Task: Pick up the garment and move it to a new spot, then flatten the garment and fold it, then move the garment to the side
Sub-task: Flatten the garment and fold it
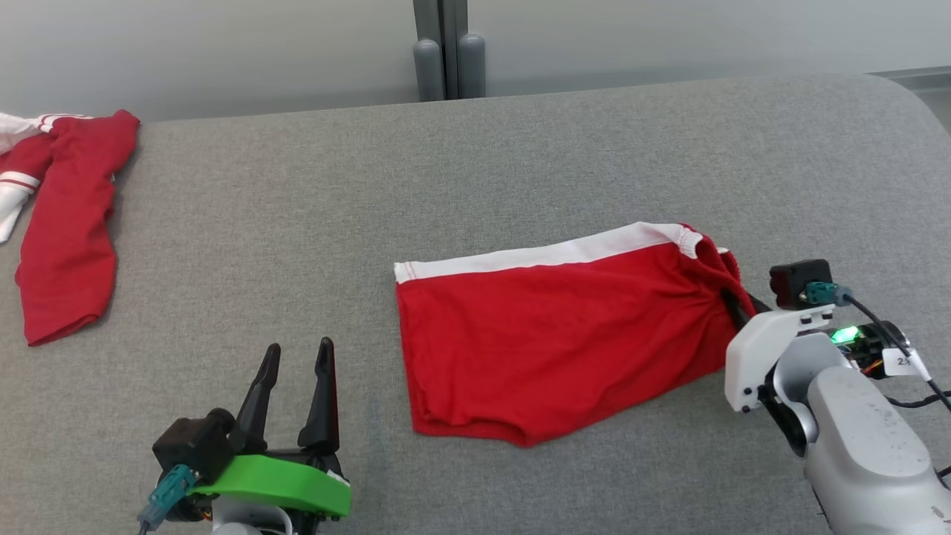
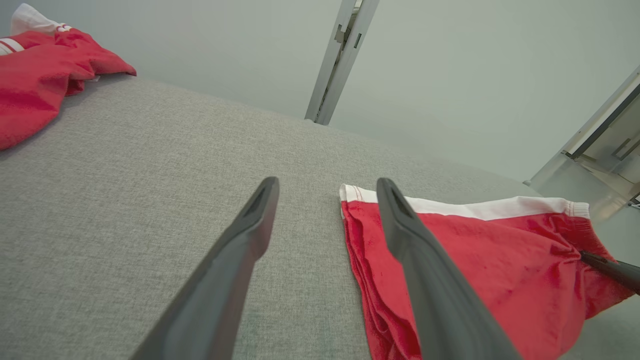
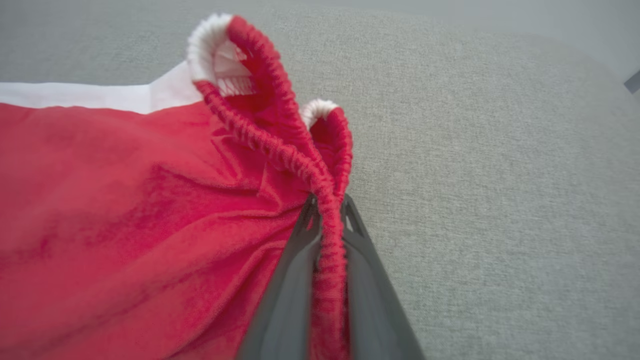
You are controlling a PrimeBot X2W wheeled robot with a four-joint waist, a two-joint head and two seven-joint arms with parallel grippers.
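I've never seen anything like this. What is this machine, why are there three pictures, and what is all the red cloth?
It is a two-armed robot working at a grey padded table. One picture comes from a camera on its head, looking down; the other two come from cameras on its wrists, each looking along that hand's two dark fingers.

In the middle lies a pair of red shorts with a white band, mostly flat. The right hand is closed on the gathered elastic waistband at the shorts' right end; its wrist picture shows the cloth pinched between the fingers. The left hand is open and holds nothing, sitting just left of the shorts.

At the table's far left lies another red and white garment, untouched.
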